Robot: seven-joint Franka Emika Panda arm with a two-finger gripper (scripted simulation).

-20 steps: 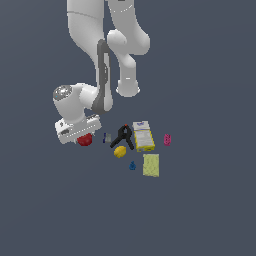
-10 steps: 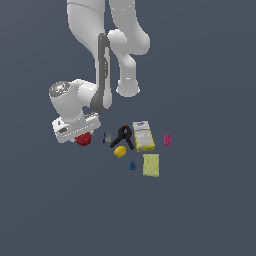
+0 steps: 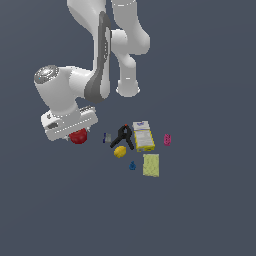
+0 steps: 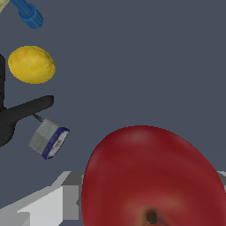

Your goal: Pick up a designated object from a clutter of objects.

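Exterior view: arm's white wrist housing sits low over the apple, at the far exterior-view-left end of the clutter.
Landmark: black clamp, mid-clutter; all places below given rel. to it.
Apple: dark red, glossy; well to the clamp's exterior-view-left, apart from the other items. Only its lower part shows under the housing. Wrist view: apple fills the lower right of the frame, stem dimple visible.
Gripper: on/around the apple; fingertips show on both sides of it in the exterior view. Wrist view shows light grey gripper parts just beside the apple, fingertips not seen. Clenched or released: cannot tell. Contact w/ apple: cannot tell.
Grey piece: small grey-blue block just beside the clamp, on its apple side. Wrist view: grey block w/ blue face, at the tip of a clamp handle.
Lemon: yellow, just below the clamp in the exterior view, near touching.
Box: yellow-white, right against the clamp's exterior-view-right side.
Sponge: yellow, below the box, down-right of the clamp.
Blue piece: small, between lemon and sponge, near the clamp.
Pink piece: small, beyond the box, well apart from the clamp.
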